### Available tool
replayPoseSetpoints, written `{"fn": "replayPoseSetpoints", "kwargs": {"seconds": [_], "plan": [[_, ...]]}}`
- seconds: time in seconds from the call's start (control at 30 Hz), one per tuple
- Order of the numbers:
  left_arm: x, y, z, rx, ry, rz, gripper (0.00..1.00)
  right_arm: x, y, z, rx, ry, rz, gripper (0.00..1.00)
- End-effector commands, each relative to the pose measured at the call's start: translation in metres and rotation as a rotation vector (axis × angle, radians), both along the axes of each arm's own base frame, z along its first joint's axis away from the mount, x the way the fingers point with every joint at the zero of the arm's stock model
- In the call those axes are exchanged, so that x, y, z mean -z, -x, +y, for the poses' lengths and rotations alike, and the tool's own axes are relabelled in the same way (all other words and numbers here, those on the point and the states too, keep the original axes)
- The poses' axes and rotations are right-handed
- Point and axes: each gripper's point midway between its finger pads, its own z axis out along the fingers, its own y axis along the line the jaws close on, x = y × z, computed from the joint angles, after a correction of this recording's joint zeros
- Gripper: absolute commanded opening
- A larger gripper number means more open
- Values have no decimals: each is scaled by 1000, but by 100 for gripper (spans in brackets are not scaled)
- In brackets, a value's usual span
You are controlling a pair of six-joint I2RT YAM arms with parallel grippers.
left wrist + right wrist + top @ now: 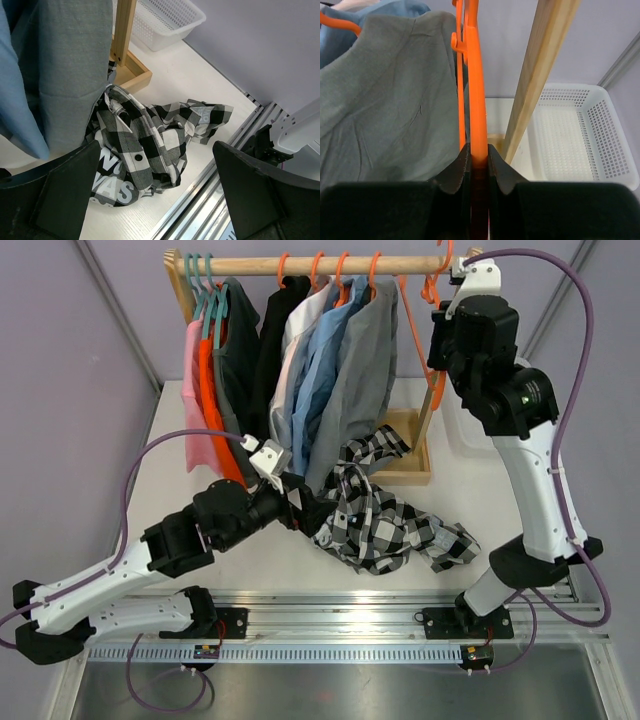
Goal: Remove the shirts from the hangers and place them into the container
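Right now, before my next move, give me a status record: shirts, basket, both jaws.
off hanger: black-and-white plaid cloth shirt, crumpled on the table
target: white latticed plastic laundry basket beside the rack's post, no shirt seen inside
left jaws: open, over the plaid shirt, holding nothing
right jaws: shut on a thin orange plastic hanger, bare
hanging: plain grey cloth shirt, light blue cloth shirt, more to their left

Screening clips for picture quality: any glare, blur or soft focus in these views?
Top external: evenly lit, sharp, with glare on the metal rail. Left wrist: plaid shirt crisp, the near fingers dark and soft. Right wrist: right gripper nearly black, basket clear.
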Motion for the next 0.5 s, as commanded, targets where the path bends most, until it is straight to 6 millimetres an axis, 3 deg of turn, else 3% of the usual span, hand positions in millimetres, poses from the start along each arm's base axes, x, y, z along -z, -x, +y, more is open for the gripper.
{"fn": "replayPoseSetpoints", "kwargs": {"seconds": [0.0,0.2,0.37,0.4,0.43,0.47], "plan": [[-10,-2,6,-30,51,-16,99,-16,-21,2,26,34,-66,0],[-15,1,15,-44,70,-26,99,18,-38,8,64,48,24,0],[-14,1,19,-49,72,-26,99,45,-29,1,104,45,115,0],[-14,2,19,-49,74,-27,99,43,-22,-2,109,23,113,0],[-14,2,19,-47,72,-26,99,42,-16,-3,102,11,115,9],[-15,2,19,-47,74,-27,99,48,-12,-5,105,11,131,55]]}}
